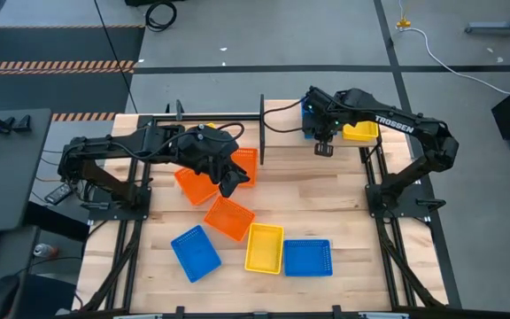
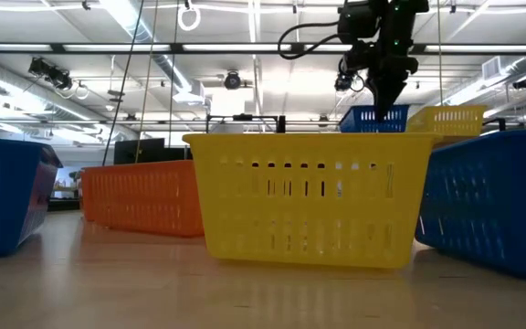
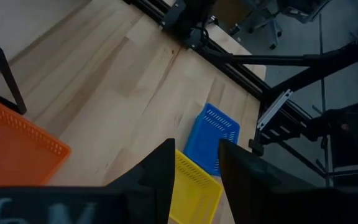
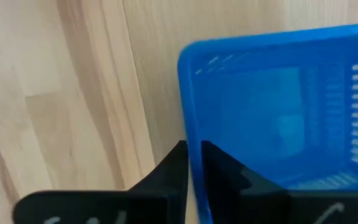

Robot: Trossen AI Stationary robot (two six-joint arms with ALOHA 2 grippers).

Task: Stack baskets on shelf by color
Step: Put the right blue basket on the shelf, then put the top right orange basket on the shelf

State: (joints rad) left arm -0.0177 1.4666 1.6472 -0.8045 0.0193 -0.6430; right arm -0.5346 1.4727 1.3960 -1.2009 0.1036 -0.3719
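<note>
My right gripper [image 1: 323, 146] is at the far right of the table, shut on a blue basket [image 4: 278, 118] that stands beside a yellow basket [image 1: 361, 131]; both also show in the low view, blue [image 2: 371, 119] and yellow [image 2: 447, 119]. My left gripper [image 1: 233, 182] is open and empty, hovering over three orange baskets [image 1: 196, 186] in the table's middle. On the near part of the table lie a blue basket [image 1: 195, 252], a yellow basket [image 1: 265, 247] and another blue basket [image 1: 308, 257]. The shelf is mostly hidden under the arms. My right gripper pinches the blue basket's side wall at its rim [image 4: 194, 134], near a corner, one finger outside [image 4: 176, 171] and one inside [image 4: 222, 171]. The fingers point down from above. The basket stays level; the yellow basket in front hides its bottom in the low view.
Black rails [image 1: 220, 115] run along the far edge of the table. The arms' frames stand at the table's left [image 1: 113, 190] and right [image 1: 388, 190] sides. Bare wood [image 1: 308, 190] lies between the two arms in the table's middle.
</note>
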